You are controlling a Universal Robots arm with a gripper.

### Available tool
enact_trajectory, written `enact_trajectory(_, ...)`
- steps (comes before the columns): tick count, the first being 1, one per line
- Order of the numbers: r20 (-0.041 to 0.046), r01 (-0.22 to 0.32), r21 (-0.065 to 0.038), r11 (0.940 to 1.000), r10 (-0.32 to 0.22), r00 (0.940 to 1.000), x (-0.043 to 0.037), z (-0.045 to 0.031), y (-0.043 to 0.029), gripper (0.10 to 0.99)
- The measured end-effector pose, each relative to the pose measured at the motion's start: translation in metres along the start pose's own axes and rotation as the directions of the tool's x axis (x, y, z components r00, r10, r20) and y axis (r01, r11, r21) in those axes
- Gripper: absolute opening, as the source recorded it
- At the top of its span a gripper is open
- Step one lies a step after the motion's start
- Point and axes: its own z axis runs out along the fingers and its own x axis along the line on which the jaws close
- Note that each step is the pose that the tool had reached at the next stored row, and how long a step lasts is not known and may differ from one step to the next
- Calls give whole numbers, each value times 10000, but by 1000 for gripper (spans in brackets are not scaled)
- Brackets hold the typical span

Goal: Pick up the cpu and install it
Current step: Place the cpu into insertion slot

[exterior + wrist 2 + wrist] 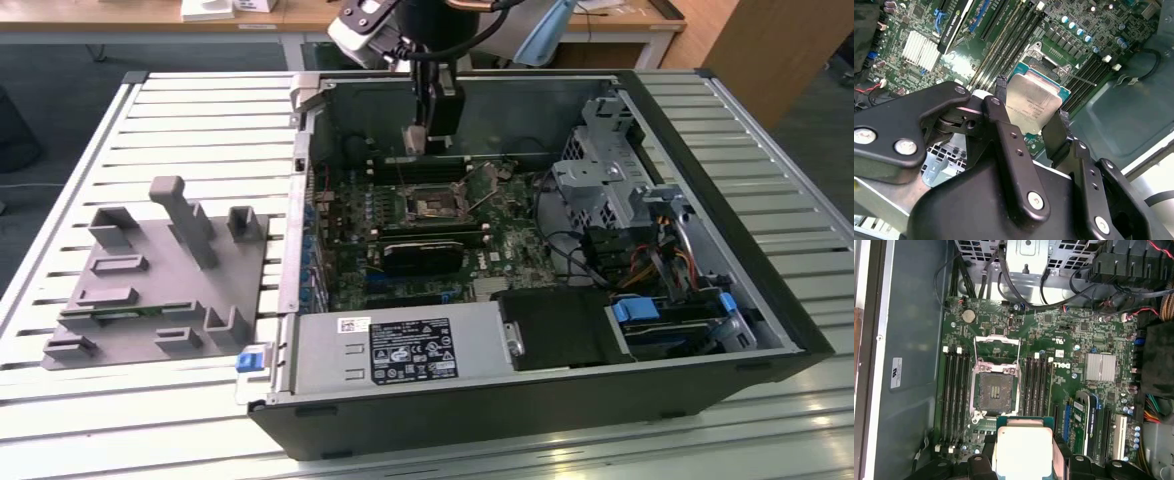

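Between jaws, above mobo: cpu

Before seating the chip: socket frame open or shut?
Open. The frame is swung back off the socket, whose contacts lie bare; the gripper holds the cpu apart from it.

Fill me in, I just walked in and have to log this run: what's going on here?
The robot arm's gripper is shut on the cpu, gripping it by two opposite edges above the motherboard inside the open computer case. The socket has its metal frame lifted and is empty, so the cpu is not yet installed. The grey fixture sits on the table outside the case, at the exterior view's left.
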Motion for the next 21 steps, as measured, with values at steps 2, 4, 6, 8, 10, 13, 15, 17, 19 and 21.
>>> enact_trajectory(2,1,0,0,10000,0,10000,0,31,0,533)
enact_trajectory(4,2,-1,1,10000,1,10000,1,66,-1,533)
enact_trajectory(6,-2,-1,0,10000,1,10000,8,103,0,533)
enact_trajectory(8,-53,0,-2,10000,0,10000,19,128,4,533)
enact_trajectory(10,-97,-2,-7,10000,2,10000,29,150,10,533)
enact_trajectory(13,-103,-1,-7,10000,1,9999,33,179,12,533)
enact_trajectory(15,-102,-1,-6,10000,0,9999,34,192,13,533)
enact_trajectory(17,-102,-1,-6,10000,1,9999,35,200,13,533)
enact_trajectory(19,-102,-1,-6,10000,1,9999,35,208,12,533)
enact_trajectory(21,-102,-1,-6,10000,1,9999,35,217,12,533)
